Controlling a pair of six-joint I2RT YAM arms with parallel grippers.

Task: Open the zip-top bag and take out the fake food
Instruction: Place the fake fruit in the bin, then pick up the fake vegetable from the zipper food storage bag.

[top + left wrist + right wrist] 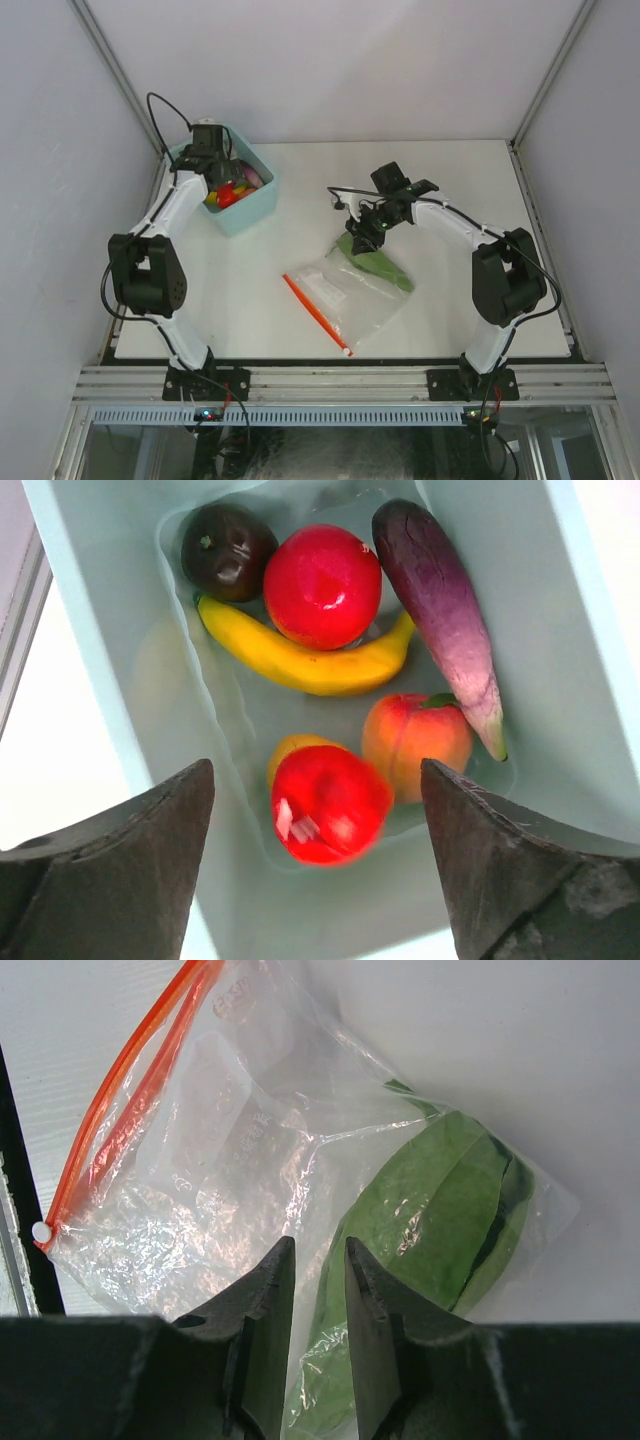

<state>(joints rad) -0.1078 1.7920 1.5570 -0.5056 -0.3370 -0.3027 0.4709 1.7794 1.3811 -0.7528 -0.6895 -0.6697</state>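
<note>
Plastic film of the zip-top bag (345, 295) lies flat on the white tabletop (470, 320), closer to the arm bases than anything else. Its orange-red zip strip (316, 313) runs along the bag's near-left edge, with a small white slider at the strip's near end. I cannot tell whether the strip is sealed. A green piece (378, 262) of the fake food sits inside the bag, pressed into its far-right end, opposite the strip.

Just past the bag's far end hangs the right end effector (320, 1250), tilted down over the film and the green piece. Its fingers stand nearly together, with only a slim gap between them. The wrist view does not show whether any film is caught there.

Well apart from the bag, far off to its left at the back of the tabletop, stands the teal bin (262, 200). The left end effector (317, 767) hangs over it with its jaws spread wide, pointing down at the contents. In the bin lie a banana (300, 660) touching a red apple (322, 585), an eggplant (440, 610), a dark round piece (228, 550), a peach (415, 742) and a red fruit (328, 802).
</note>
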